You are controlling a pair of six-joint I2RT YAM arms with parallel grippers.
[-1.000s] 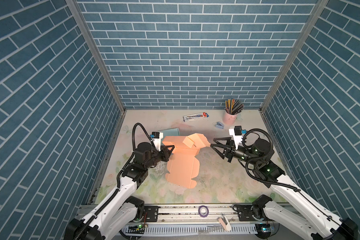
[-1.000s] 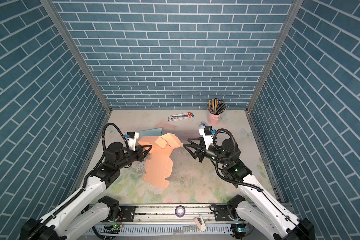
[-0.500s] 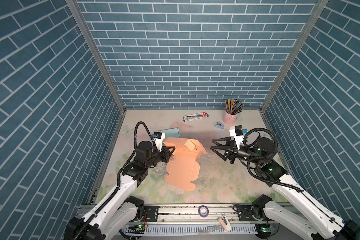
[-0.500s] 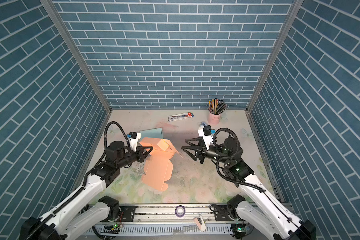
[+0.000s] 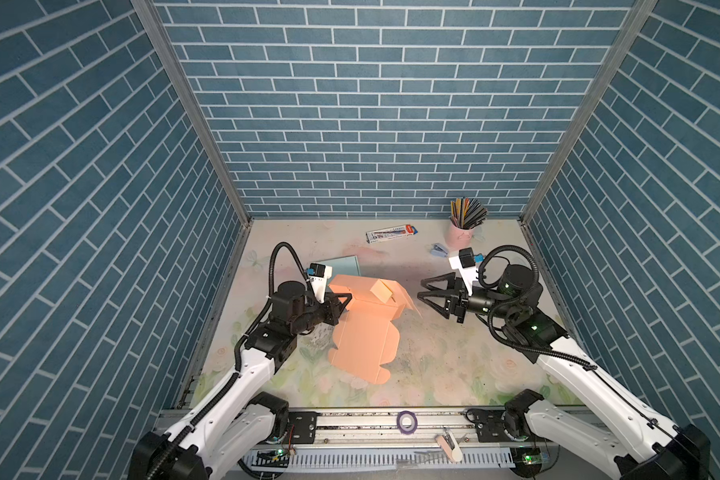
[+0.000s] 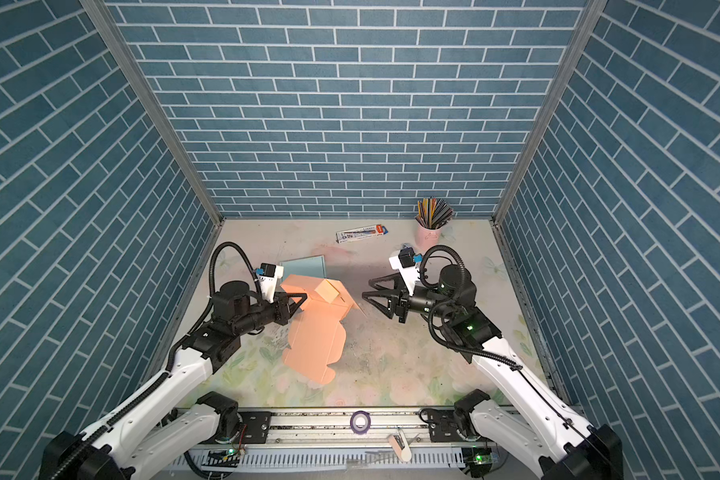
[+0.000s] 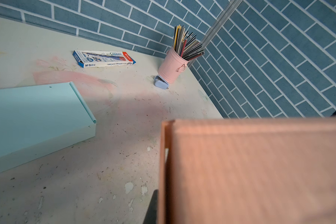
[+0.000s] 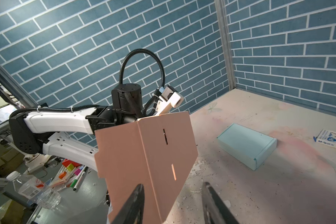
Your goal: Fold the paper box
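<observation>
While a purple roll of tape (image 5: 406,420) is sitting on the metal front rail (image 5: 350,419), the flat-cut orange paper box (image 5: 362,345) is being held up just beyond it above the floral-printed desk (image 5: 454,365). It is left of centre in both top views, its near half hanging off the desk and its far half standing up in folded panels. The left tool (image 5: 346,302) is pinching shut on the left edge of that raised part. The right tool (image 5: 420,290) is hanging open near the raised flap, pointing at it from the right, its black fingers (image 8: 136,201) spreading apart. Just behind the paper box, a pale blue closed carton (image 5: 344,266) is resting on the desk. Farther back, a white-and-blue pencil carton (image 5: 391,233) is lying flat. A small blue plastic gadget (image 5: 438,249) is lying just beside a pink metal cup of coloured pencils (image 5: 460,232) near the back wall.
</observation>
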